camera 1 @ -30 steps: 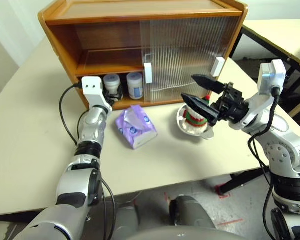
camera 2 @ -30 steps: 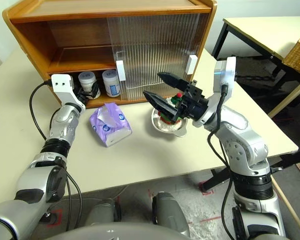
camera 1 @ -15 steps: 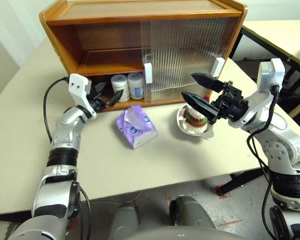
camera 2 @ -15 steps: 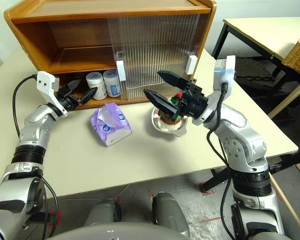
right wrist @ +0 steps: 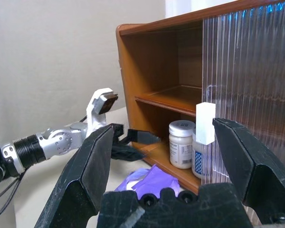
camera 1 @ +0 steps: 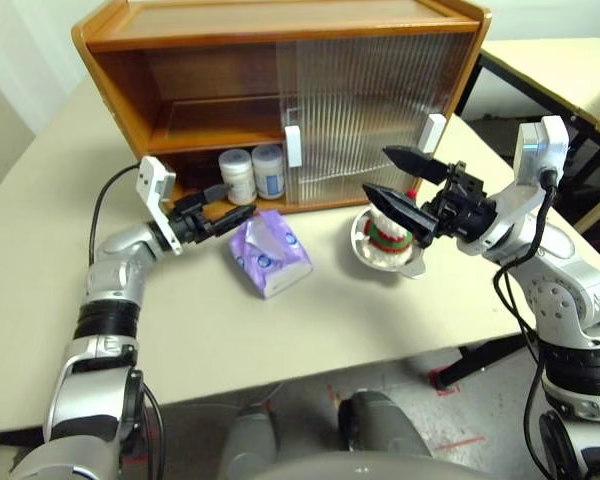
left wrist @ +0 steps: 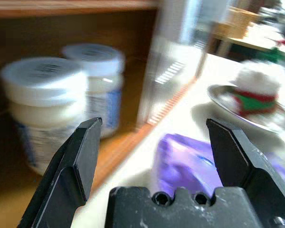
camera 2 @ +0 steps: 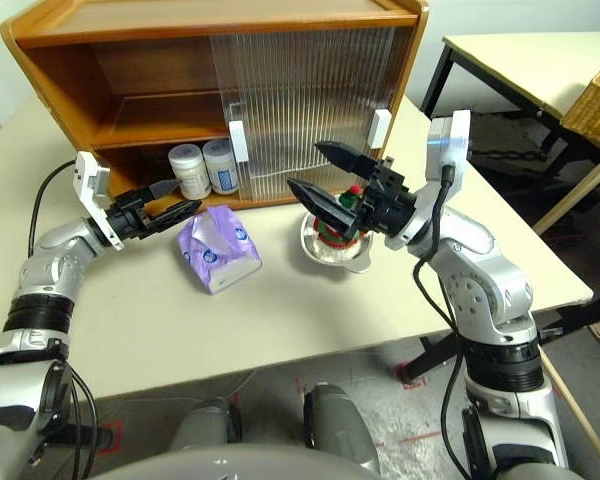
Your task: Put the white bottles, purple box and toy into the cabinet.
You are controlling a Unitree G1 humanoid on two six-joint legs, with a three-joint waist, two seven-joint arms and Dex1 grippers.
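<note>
both white bottles stand side by side on the lower floor of the cabinet, just left of the nearer sliding door's white handle; the purple box lies on the table just in front of that opening, and the toy sits in its metal bowl further right, before the closed ribbed doors; the left gripper is spread wide and empty, pointing level across the table toward the box, its fingertips just short of the pack's near edge; the right gripper hangs above the bowl, also fully apart and holding nothing — two of the four items appear stowed, with box and toy left out; the likely risk is the soft, crinkly pack: a level approach could shove it along the table rather than catch it, or pinch only a loose fold that slips on lifting; carried in too far, the box might knock the bottles over — and the right fingers, lowered carelessly, could tip the bowl
</note>
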